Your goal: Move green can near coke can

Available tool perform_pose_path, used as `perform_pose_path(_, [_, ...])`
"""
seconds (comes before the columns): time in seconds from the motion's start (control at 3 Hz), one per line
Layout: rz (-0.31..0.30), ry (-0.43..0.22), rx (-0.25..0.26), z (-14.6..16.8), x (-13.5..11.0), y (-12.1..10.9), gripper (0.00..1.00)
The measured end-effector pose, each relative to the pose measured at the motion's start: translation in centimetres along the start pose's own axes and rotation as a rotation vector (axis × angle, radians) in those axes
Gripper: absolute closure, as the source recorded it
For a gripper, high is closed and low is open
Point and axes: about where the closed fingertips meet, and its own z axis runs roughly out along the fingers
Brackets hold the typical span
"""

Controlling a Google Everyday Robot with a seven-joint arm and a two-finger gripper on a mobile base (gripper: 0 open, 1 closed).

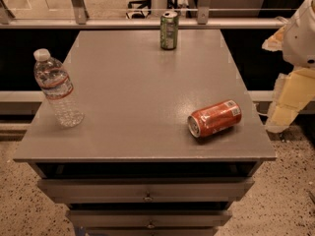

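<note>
Camera view: pre-grasp, green can (169,30) untouched.
It stands upright at the far edge of the table (133,107); coke can (215,118) lies on its side front-right, well apart. Gripper (289,100) hangs off the table's right side, open and empty. Next: reach to the far edge and grasp the green can.

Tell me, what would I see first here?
The coke can lying on its side near the front right of the table catches the eye first. The green can stands upright at the far edge, a water bottle stands at the left, and the robot's tool hangs beyond the right side.
</note>
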Motion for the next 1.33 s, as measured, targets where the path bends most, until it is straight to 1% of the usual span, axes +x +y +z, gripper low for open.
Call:
perform_pose_path(0.33, [0.0,0.0,0.0,0.0,0.0,0.0,0.0])
perform_pose_path(0.67, [0.025,-0.043,0.009,0.1,-0.7,-0.9,0.0])
perform_pose_path(1.0, [0.146,-0.165,0.015,3.6,-2.8,-5.8,0.0])
perform_pose_path(1.33, [0.243,-0.284,0.039,6.4,-5.0,-11.7,0.0])
